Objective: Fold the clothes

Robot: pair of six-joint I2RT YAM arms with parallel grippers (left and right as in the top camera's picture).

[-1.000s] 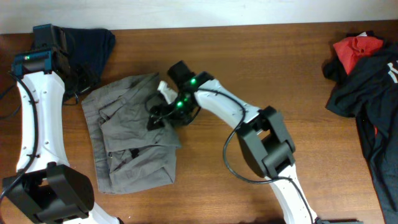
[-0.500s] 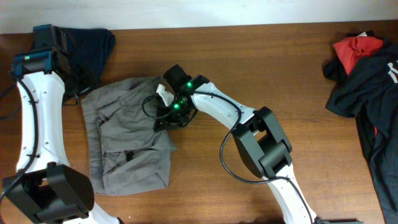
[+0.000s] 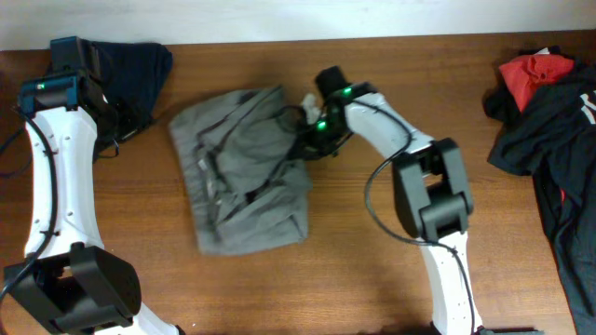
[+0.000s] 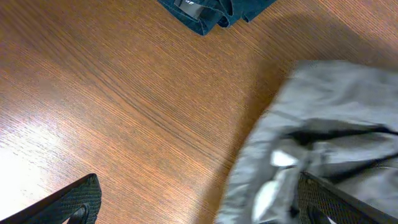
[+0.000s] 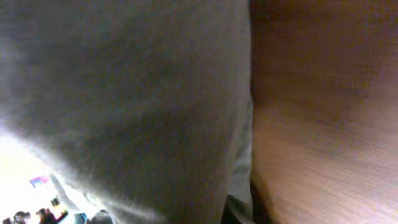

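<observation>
Grey-olive trousers (image 3: pixel 242 172) crumpled left of centre in the overhead frame, pinched at their upper right edge by the closed right gripper (image 3: pixel 305 140). Left gripper (image 4: pixel 199 202) gaping wide above the wooden table (image 3: pixel 372 270), holding nothing, near the navy garment (image 3: pixel 140 65) at upper left.

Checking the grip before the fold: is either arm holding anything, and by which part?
The right gripper is shut on the grey-olive garment, pinching its upper right edge seen from overhead. The left gripper is open, holding nothing.
</observation>
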